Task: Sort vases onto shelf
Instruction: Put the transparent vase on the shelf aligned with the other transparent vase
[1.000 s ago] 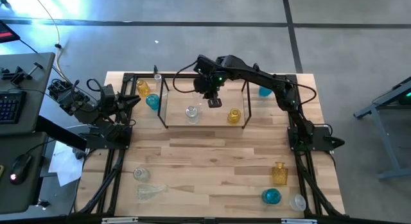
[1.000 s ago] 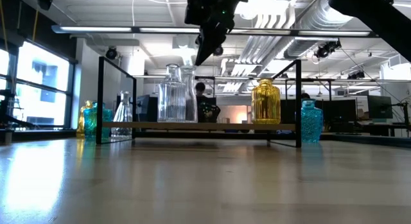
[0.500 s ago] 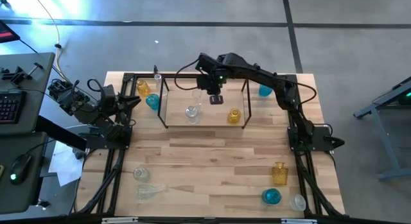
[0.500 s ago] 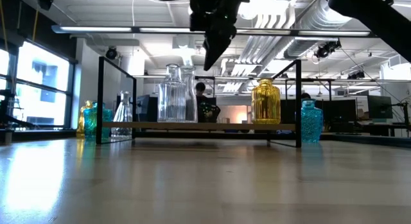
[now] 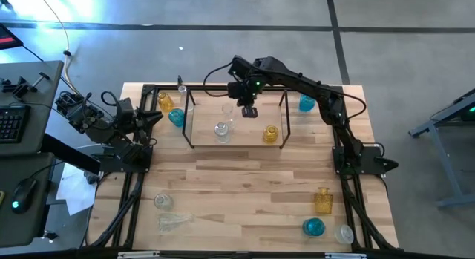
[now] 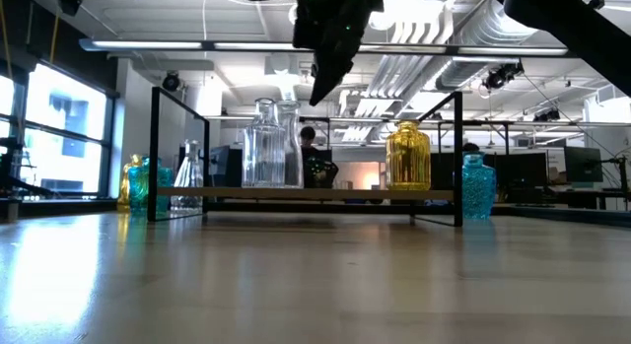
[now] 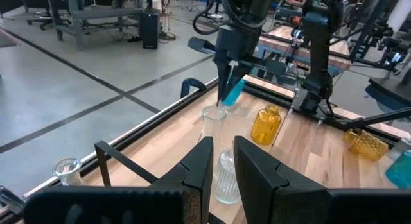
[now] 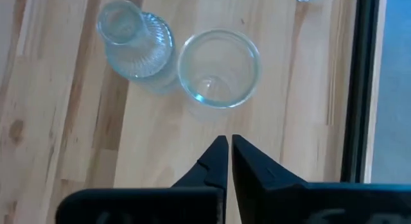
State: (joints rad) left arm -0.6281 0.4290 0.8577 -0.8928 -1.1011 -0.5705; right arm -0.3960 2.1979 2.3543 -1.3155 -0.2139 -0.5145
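The shelf, black rods on a light wood floor, stands at the table's far middle. On its floor stand a ribbed clear vase, a wide-mouthed clear vase and an amber vase. My right gripper hovers above the shelf, shut and holding nothing, beside and above the wide-mouthed vase; in the low view it hangs down to about the level of the clear vases' tops. My left gripper waits at the table's left edge, its fingers a narrow gap apart, with nothing between them.
Left of the shelf stand an amber vase, a blue one and a clear one; right of it a blue one. Near the front edge are clear vases, one lying, an amber and a blue.
My right gripper has shut on nothing and drifted a little toward the table's far edge above the shelf. The vases have stayed where they were.
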